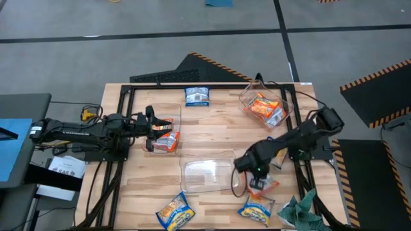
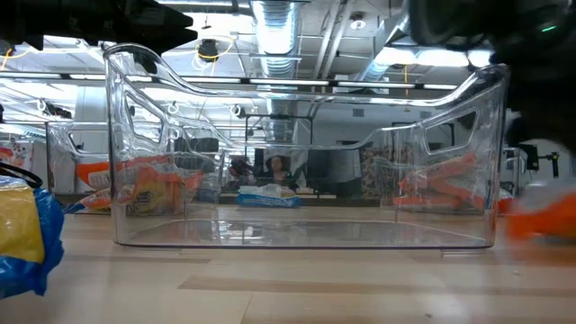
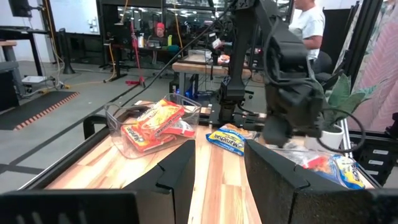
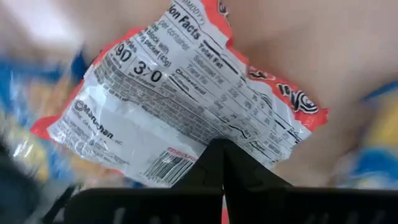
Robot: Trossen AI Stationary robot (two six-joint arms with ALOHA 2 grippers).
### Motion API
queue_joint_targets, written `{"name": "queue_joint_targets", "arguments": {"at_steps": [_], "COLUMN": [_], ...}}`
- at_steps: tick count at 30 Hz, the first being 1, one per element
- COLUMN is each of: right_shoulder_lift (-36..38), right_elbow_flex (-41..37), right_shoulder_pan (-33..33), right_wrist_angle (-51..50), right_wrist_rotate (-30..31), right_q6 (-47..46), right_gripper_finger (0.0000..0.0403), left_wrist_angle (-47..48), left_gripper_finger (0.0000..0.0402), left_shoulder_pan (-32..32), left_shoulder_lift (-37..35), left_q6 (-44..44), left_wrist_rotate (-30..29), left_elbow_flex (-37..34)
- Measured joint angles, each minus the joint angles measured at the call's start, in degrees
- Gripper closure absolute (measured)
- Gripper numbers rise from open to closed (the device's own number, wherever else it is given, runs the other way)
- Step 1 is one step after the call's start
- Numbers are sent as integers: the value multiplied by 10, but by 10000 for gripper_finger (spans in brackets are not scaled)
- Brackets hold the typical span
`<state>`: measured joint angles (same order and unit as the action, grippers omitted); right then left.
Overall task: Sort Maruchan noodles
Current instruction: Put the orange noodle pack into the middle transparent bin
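Observation:
My right gripper (image 1: 253,178) is near the table's near-right part, shut on a red-orange Maruchan packet (image 4: 180,99) whose silver-white back shows. My left gripper (image 1: 153,126) is open above the left clear tub (image 1: 164,133), which holds orange packets. The far-right tub (image 1: 263,106) also holds orange packets (image 3: 152,124). A middle tub (image 1: 207,173) holds no packets. A blue packet (image 1: 197,96) lies flat by the far edge. Two blue-and-yellow packets (image 1: 174,212) (image 1: 255,209) lie near the near edge. My right gripper pinches the red-orange packet between its shut fingers at the middle of one edge (image 4: 214,142), beside the barcode. The fingers come from above, slanting down. The packet spreads out beyond the fingertips, printed back toward the wrist camera. Whether it is clear of the table I cannot tell.
A green potted plant sits at the near-right corner. In the low view the middle tub (image 2: 306,162) fills the picture, with a blue-and-yellow packet (image 2: 22,236) at its left. A black frame rims the table (image 1: 128,160). Bare wood lies between the tubs.

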<state>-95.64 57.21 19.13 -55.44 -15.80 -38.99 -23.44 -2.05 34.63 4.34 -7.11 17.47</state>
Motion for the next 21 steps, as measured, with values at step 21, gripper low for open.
{"name": "queue_joint_targets", "arguments": {"at_steps": [21], "right_shoulder_lift": [123], "right_elbow_flex": [-3], "right_shoulder_pan": [-165], "right_wrist_angle": [-13], "right_wrist_rotate": [370], "right_q6": [91], "right_gripper_finger": [389], "left_wrist_angle": [6], "left_gripper_finger": [276], "left_shoulder_pan": [0], "left_shoulder_lift": [0], "left_q6": [0], "left_wrist_rotate": [0], "left_elbow_flex": [0]}}
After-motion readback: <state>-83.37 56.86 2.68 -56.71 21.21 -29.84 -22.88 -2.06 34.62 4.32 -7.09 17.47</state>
